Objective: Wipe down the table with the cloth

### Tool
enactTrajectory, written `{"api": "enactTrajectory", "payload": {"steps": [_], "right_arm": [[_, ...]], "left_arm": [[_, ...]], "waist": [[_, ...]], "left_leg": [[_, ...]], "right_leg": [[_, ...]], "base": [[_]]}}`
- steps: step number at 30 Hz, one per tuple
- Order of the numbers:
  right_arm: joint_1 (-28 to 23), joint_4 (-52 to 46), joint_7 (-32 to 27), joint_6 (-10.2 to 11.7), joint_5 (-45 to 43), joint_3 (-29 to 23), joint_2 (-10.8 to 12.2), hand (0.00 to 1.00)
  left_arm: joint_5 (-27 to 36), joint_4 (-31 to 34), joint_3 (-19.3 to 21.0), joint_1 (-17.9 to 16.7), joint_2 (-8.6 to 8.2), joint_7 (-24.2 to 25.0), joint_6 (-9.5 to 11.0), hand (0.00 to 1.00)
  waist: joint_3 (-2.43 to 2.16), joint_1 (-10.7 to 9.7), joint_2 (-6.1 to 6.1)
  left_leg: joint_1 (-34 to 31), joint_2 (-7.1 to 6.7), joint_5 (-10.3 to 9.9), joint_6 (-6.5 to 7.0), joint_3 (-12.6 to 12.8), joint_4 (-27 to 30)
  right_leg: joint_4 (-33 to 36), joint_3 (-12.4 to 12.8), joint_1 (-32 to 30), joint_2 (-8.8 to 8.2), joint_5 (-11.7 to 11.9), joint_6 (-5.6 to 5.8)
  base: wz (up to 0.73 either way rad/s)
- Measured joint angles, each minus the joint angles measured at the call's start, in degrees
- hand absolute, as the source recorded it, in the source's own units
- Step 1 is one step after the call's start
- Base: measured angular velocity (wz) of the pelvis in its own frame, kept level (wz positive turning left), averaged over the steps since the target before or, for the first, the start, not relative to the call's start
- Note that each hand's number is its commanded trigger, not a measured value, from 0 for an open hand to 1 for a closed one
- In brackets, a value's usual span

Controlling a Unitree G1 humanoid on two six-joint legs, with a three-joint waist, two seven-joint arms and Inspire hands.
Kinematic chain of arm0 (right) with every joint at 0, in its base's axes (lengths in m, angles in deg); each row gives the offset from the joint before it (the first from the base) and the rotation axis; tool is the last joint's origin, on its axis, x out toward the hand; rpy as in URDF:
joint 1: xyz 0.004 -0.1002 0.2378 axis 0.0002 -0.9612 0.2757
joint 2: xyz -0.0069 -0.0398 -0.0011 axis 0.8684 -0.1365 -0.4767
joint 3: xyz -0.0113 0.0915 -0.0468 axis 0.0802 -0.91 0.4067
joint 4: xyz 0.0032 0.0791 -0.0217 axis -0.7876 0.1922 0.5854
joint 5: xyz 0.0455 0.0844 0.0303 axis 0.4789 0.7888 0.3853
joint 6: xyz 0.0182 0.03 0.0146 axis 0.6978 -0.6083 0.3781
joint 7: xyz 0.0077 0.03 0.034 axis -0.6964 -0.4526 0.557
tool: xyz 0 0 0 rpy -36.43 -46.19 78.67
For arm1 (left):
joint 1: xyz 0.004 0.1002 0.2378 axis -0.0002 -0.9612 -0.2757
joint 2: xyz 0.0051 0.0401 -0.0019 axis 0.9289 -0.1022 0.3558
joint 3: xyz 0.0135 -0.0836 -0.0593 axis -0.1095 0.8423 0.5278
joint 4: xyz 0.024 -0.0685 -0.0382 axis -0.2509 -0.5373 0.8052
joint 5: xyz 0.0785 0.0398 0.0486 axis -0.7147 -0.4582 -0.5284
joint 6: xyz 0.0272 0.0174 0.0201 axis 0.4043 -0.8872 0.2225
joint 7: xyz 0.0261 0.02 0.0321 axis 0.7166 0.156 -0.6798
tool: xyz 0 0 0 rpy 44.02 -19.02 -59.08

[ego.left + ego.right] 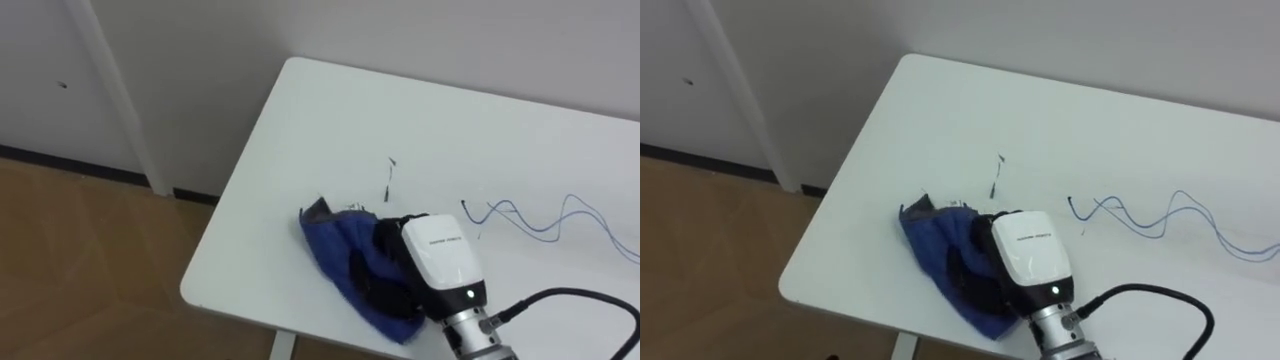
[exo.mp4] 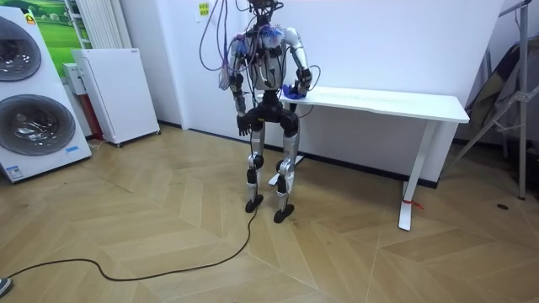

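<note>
A crumpled blue cloth (image 1: pixel 340 250) lies near the front left corner of the white table (image 1: pixel 330 110). My right hand (image 1: pixel 440 255) comes in from the lower right and rests on the cloth's right part, its dark fingers (image 1: pixel 385 235) curled into the folds. A wavy blue pen line (image 1: pixel 560 215) runs across the tabletop to the right of the hand. Short dark marks (image 1: pixel 388 185) sit just beyond the cloth. In the room view I stand at the table's left end (image 2: pixel 303 91), and my left hand (image 2: pixel 242 126) hangs by my hip.
The table's front edge (image 1: pixel 250 315) runs close under the cloth, with wooden floor (image 1: pixel 90 260) below. A white wall (image 1: pixel 200 60) stands behind the table. Washing machines (image 2: pixel 29 93) and a white cabinet (image 2: pixel 114 93) stand at the room view's left.
</note>
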Motion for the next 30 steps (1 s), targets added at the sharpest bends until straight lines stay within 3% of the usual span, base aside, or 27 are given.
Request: {"api": "enactTrajectory", "payload": {"steps": [9,13,18,22,26,30], "right_arm": [[5.7,4.5,3.8,-1.0,8.1,1.0,0.8,1.00],[9.8,9.1,5.3,-1.2,11.1,-1.0,1.2,1.00],[12.0,16.0,5.2,-1.2,19.0,-7.8,1.2,1.00],[11.8,23.4,3.9,-1.1,24.0,-18.5,-0.4,1.00],[10.8,30.5,2.0,-0.1,27.0,-26.8,-0.9,1.00],[9.3,33.1,1.2,0.1,27.3,-31.9,-0.9,1.00]], "left_arm": [[-0.1,0.3,0.0,-0.5,-1.03,0.0,-2.4,0.00],[-0.1,5.5,1.5,-4.2,-1.00,0.0,-3.2,0.00],[-0.1,5.7,5.8,-6.9,-0.83,0.1,-3.9,0.00],[-0.2,5.7,11.7,-8.5,-0.46,0.6,-4.2,0.00],[-2.0,5.6,15.5,-10.4,0.28,0.7,-4.4,0.00],[-1.9,5.6,18.5,-10.4,0.42,0.7,-4.5,0.00]], "waist": [[0.19,1.4,0.38],[0.42,1.4,0.10],[0.50,1.5,0.09],[0.43,0.8,-0.12],[0.11,-1.4,-0.90],[-0.27,-2.4,-1.10]], "left_leg": [[0.4,0.17,0.1,-0.10,0.0,-0.1],[0.3,-0.03,0.1,-0.06,-0.7,0.0],[0.2,-0.43,0.2,0.05,-2.5,0.1],[0.6,-1.22,0.7,0.51,-4.2,0.1],[1.2,-1.57,0.8,0.76,-3.8,0.1],[1.5,-1.73,0.8,0.97,-3.0,-0.1]], "right_leg": [[0.3,0.0,0.3,0.17,0.1,-0.08],[0.2,-0.6,0.6,0.04,0.1,-0.09],[0.0,-2.5,0.8,-0.25,0.0,0.01],[-0.2,-3.1,1.8,-0.84,0.0,0.11],[-0.1,-3.0,3.0,-1.31,-0.1,0.17],[-0.1,-1.9,3.2,-1.54,0.0,0.31]], "base": [[0.01],[0.08],[0.21],[0.28],[0.24],[0.01]]}}
